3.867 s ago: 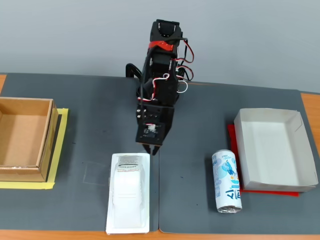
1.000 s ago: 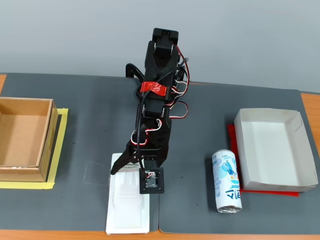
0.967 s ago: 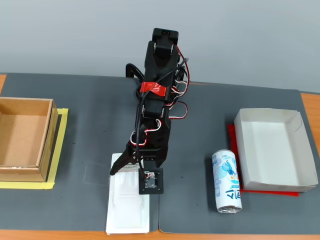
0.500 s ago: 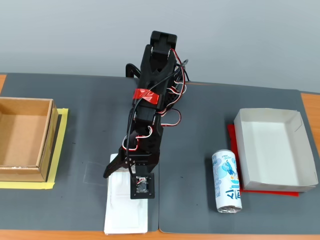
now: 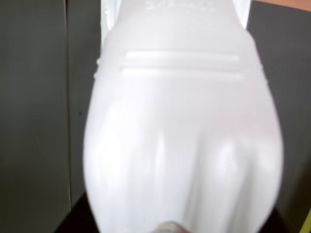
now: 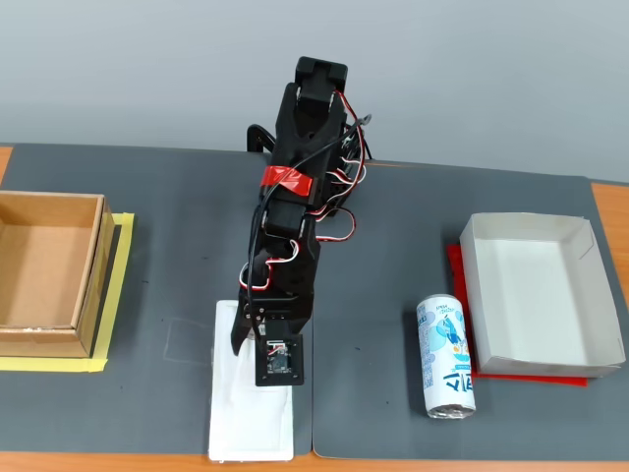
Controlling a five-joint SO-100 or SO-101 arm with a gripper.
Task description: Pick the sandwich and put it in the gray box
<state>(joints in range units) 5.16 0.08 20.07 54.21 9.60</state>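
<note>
From my remote station, the sandwich (image 6: 251, 418) lies flat near the dark mat's (image 6: 177, 246) front edge, with bare mat on either side. My gripper (image 6: 257, 356) sits over its far end; the arm hides the fingers, so I cannot tell whether they grip. The wrist view is filled by blurred white plastic (image 5: 182, 145). The can (image 6: 447, 358) lies between pack and gray box (image 6: 477, 305); a brown box (image 6: 93, 265) sits far left.

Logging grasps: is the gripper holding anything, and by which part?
Cannot tell. The gripper sits low over the sandwich's labelled end, but its fingertips are hidden.
</note>
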